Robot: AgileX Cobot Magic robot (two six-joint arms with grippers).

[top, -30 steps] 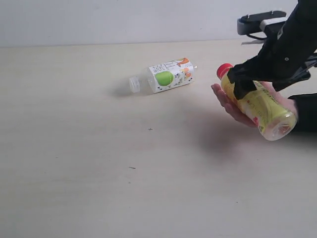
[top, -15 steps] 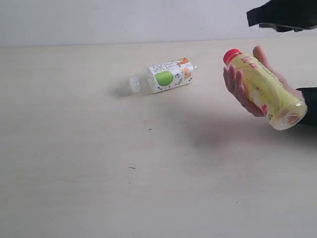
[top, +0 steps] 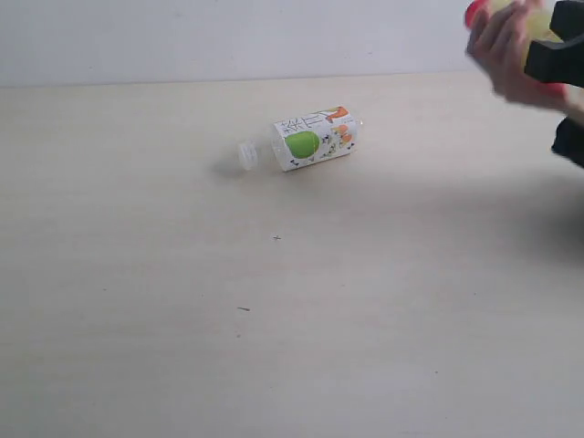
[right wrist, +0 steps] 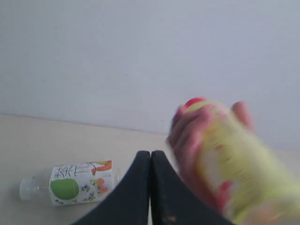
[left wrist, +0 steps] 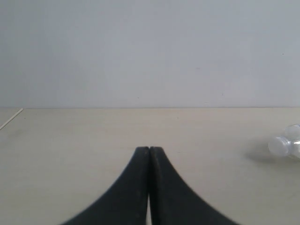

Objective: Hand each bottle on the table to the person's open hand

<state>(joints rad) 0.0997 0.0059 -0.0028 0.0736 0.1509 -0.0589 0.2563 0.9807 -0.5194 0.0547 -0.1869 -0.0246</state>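
Right wrist view: right tool pinched fully together, tips touching, nothing between them, so empty. Just ahead of the tips and apart from them, person's hand is wrapped round the yellow bottle, red cap end up. Both are blurred, likely moving, with no contact between tool and bottle. Farther out from the tool, down on the worktop, green-apple bottle lies on its side, label up, clear cap end pointing away from the tool. Exterior view agrees: tool raised with the hand right beside it, apple bottle well apart from both. Left tool also closed tip to tip and empty; only the cap end of the apple bottle shows, well off ahead of it

Step, as I read it: yellow bottle handover is finished and the hand owns it. The green-apple bottle is next, the only one seen on the worktop. Next move calls for spreading the jaws wide and bringing the tool down and across to the bottle. Set the jaws across the labelled body, not the narrow neck. Close gently, since a lying bottle can roll and thin plastic can dent. The hand is full right now, so it needs to be open before the pass
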